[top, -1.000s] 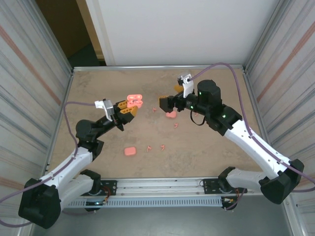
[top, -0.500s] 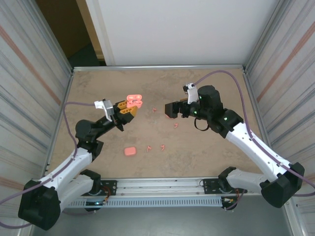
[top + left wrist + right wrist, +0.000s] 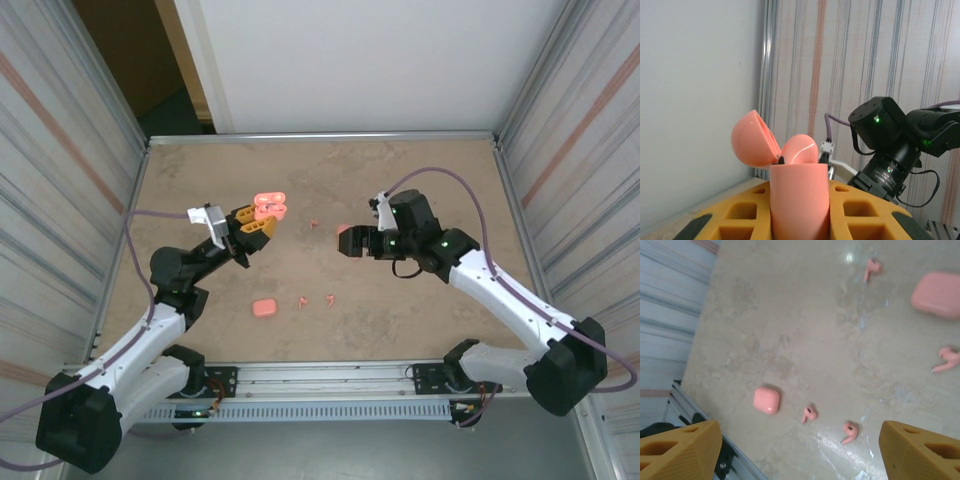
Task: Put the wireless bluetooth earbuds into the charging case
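Pick-up step: the right arm is lining up on an earbud.
Top: the left gripper (image 3: 262, 222) is clenching the open charging case (image 3: 269, 205) aloft, and the right gripper (image 3: 350, 243) is hovering low. Left wrist: the case is standing upright. Right wrist: the released fingers (image 3: 680, 450) are gripping nothing. The earbuds (image 3: 809, 413) are lying flat on the table (image 3: 790, 315), stems slanting lower-left, so the next move probably calls for descending across one stem.

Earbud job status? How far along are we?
Done: the left gripper holds one charging case lifted with its lid open; its inside is visible from above. In hand: the right gripper hovers open and empty over the table. Left: at least four earbuds lie loose there, beside two closed cases.
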`<action>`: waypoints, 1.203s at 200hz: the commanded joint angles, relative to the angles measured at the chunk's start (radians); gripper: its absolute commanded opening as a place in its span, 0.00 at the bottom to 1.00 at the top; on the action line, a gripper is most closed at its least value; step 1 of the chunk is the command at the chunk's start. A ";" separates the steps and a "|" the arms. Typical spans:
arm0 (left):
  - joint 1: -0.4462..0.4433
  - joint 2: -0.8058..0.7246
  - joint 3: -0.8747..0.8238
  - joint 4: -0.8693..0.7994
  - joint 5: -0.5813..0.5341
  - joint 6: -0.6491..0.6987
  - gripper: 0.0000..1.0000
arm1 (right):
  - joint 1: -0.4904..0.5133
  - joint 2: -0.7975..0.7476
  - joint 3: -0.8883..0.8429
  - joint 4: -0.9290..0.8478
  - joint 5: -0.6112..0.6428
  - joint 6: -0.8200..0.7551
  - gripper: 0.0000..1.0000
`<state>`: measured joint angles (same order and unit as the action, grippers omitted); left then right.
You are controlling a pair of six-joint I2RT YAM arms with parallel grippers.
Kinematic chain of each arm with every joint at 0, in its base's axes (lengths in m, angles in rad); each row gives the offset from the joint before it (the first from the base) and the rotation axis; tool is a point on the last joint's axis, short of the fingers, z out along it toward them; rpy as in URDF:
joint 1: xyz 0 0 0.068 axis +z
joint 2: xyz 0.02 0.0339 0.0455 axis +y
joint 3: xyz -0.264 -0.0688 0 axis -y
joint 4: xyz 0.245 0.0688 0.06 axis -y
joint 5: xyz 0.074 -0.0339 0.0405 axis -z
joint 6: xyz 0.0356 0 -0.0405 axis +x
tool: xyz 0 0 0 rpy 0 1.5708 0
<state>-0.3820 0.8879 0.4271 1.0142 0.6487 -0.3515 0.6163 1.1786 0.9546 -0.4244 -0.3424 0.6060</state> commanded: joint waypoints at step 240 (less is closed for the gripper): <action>-0.009 -0.049 -0.009 -0.036 -0.013 0.041 0.00 | 0.130 0.445 -0.091 0.097 -0.055 0.064 0.48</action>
<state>-0.3820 0.8688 0.4156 0.9905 0.6418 -0.3389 0.7395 1.5978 0.8627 -0.3405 -0.3721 0.6556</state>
